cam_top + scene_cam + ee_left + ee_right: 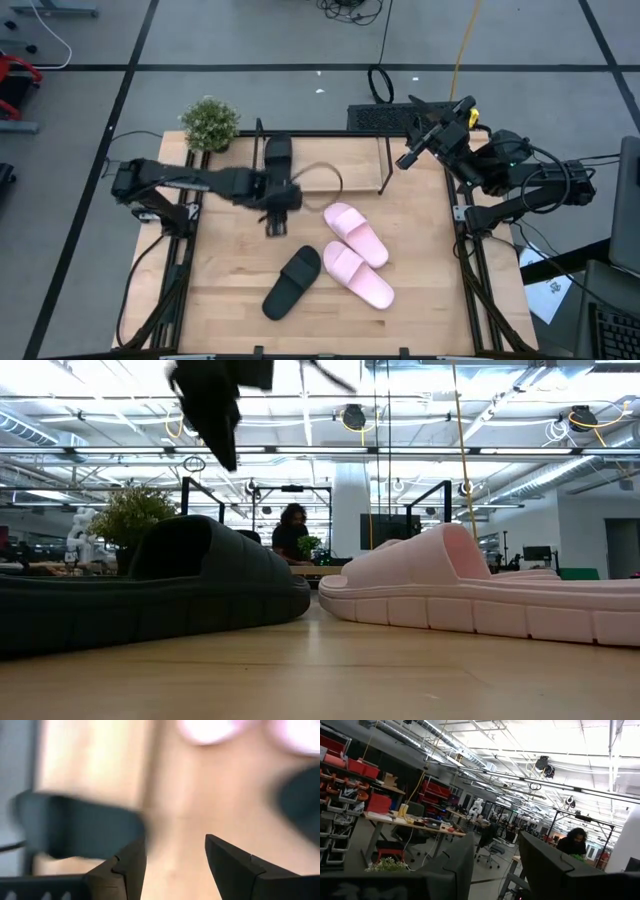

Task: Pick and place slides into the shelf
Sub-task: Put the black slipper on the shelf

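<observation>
One black slide (277,153) lies on the shelf (384,165) at the table's far edge, at the shelf's left end. The other black slide (292,282) rests sole down on the tabletop. Just right of it lie two pink slides (355,233) (358,275). My left gripper (278,212) hangs open above the table just in front of the shelf, with bare wood between its fingers (175,865). The shelved black slide (75,830) shows beside it in the left wrist view. My right gripper (410,155) is raised at the far right, open (497,870) and facing the room.
A small potted plant (208,122) stands at the table's far left corner. In the low view the black slide (150,590) and a pink slide (480,590) fill the foreground. A person (292,530) sits in the room beyond. Bare wood (230,270) lies left of the slides.
</observation>
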